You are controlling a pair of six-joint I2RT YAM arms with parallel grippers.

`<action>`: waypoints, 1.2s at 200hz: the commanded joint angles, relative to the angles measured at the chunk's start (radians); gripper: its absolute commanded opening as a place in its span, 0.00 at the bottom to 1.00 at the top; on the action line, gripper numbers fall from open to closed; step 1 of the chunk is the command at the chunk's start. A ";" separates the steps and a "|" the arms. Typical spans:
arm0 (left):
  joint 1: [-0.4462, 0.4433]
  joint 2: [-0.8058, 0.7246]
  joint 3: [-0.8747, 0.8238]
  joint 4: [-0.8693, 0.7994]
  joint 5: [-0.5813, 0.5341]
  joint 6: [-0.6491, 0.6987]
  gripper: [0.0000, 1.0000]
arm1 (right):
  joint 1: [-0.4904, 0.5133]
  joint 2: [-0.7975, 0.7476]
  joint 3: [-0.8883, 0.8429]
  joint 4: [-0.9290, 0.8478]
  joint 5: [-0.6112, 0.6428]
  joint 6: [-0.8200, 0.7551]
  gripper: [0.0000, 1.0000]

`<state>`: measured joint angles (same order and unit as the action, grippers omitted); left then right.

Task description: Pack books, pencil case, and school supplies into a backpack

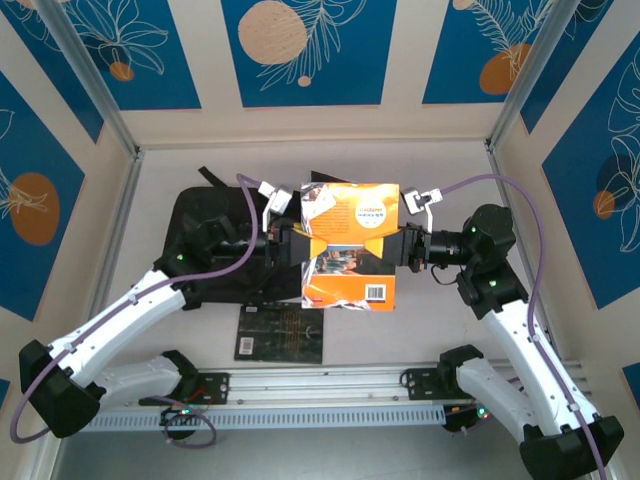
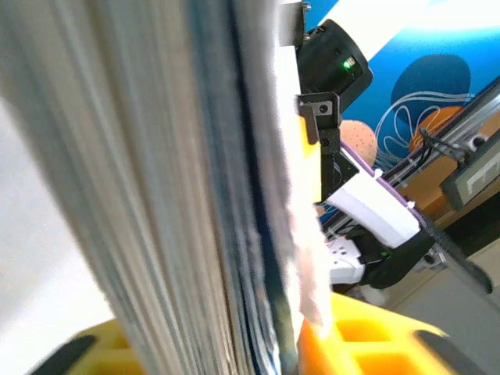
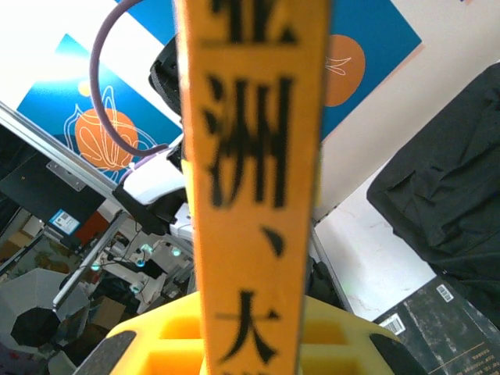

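Orange book [image 1: 350, 240] tight in right gripper [image 1: 403, 246] over half-hidden backpack [image 1: 195, 215]; left gripper [image 1: 298, 240]: grip unclear.

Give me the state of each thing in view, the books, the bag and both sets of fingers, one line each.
Orange book: held up off the table, gripped at both ends.
Black book: closed, lying flat on the table, untouched.
Backpack: lying on the table beyond the black book; open or zipped, cannot tell.
Left fingers: closed on the orange book's page edge.
Right fingers: closed on its spine.
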<state>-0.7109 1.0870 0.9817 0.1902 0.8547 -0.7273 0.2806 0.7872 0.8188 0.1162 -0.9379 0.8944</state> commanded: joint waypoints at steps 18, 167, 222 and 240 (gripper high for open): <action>-0.012 -0.016 -0.017 0.054 -0.003 0.002 0.00 | -0.019 -0.020 0.003 -0.048 0.021 -0.044 0.00; -0.013 -0.133 -0.147 0.384 -0.548 -0.257 0.00 | 0.130 -0.222 -0.342 0.415 0.605 0.268 0.98; -0.047 -0.077 -0.188 0.549 -0.646 -0.393 0.00 | 0.376 -0.205 -0.401 0.541 0.944 0.181 0.96; -0.065 -0.092 -0.187 0.540 -0.668 -0.374 0.00 | 0.409 -0.167 -0.398 0.580 0.961 0.196 0.97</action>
<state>-0.7490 1.0271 0.7807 0.5858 0.2501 -1.0760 0.6495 0.5903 0.4274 0.5858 -0.1120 1.1137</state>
